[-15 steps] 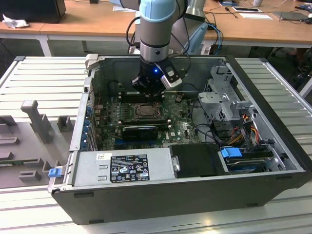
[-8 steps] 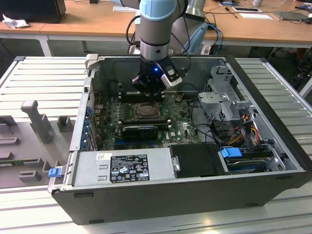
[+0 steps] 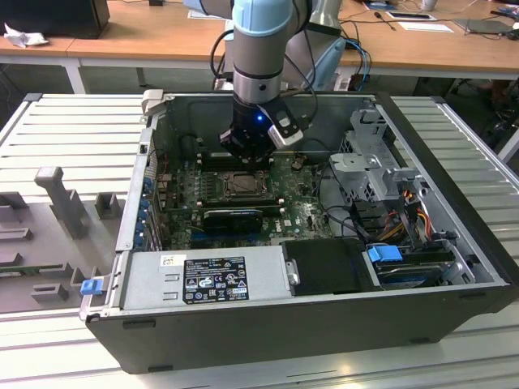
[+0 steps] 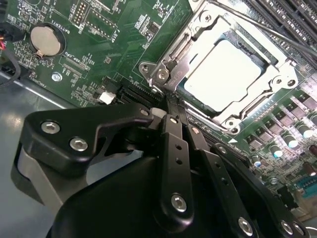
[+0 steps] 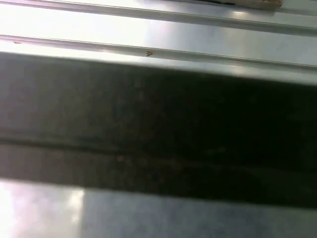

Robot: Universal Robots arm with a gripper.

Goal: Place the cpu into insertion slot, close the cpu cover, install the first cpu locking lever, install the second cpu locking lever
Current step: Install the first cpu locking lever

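Note:
The cpu [image 4: 223, 74] lies flat in the insertion slot [image 3: 243, 185] on the green motherboard, its pale metal top showing through the window of the cpu cover [image 4: 285, 74]. The cover is down over the chip. A thin metal lever rod [image 4: 257, 27] runs along one side of the cover. My gripper [image 4: 169, 105] is shut with nothing between its fingers, its tips right at a corner of the socket frame. In the exterior view the gripper [image 3: 247, 158] hangs just above the socket inside the open case.
A long black graphics card [image 3: 233, 217] lies in front of the socket, and a power supply [image 3: 207, 279] beyond it. Drive cage [image 3: 377, 162] and cables fill the exterior view's right. RAM slots [image 4: 292, 20] flank the socket. The case wall [image 5: 158, 134] stands close by.

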